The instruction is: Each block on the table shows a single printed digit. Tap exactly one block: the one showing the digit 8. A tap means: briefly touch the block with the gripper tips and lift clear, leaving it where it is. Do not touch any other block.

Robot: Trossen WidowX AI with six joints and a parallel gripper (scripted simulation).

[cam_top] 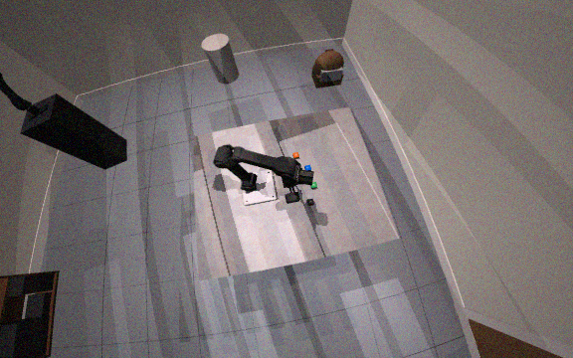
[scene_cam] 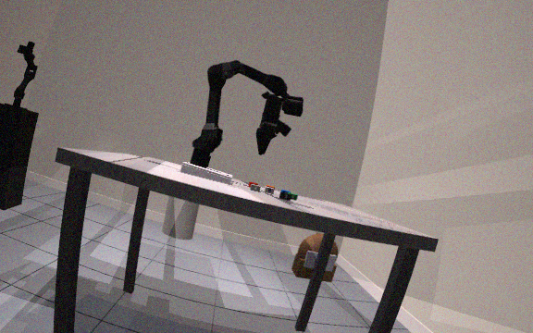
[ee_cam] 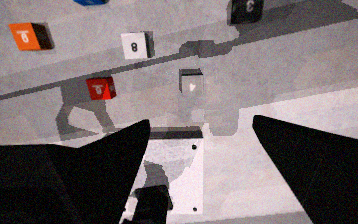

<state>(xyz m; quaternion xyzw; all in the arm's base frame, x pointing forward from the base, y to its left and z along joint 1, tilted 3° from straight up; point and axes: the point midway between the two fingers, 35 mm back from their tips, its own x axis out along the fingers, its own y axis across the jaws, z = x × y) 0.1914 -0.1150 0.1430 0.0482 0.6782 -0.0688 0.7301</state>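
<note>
A white block shows the digit 8 in the wrist view, above and left of the gap between the fingers. In the top view the arm hides it. My gripper is open and empty, high above the table. A grey block with a small, unclear digit lies nearer the gap. A red block and an orange block show underlined digits. A black block shows a 3. A blue block is cut off by the wrist view's top edge.
A green block lies beyond the gripper. The white base plate is under the arm's foot. The table carries the arm and blocks. A black pedestal with another arm stands off to the left.
</note>
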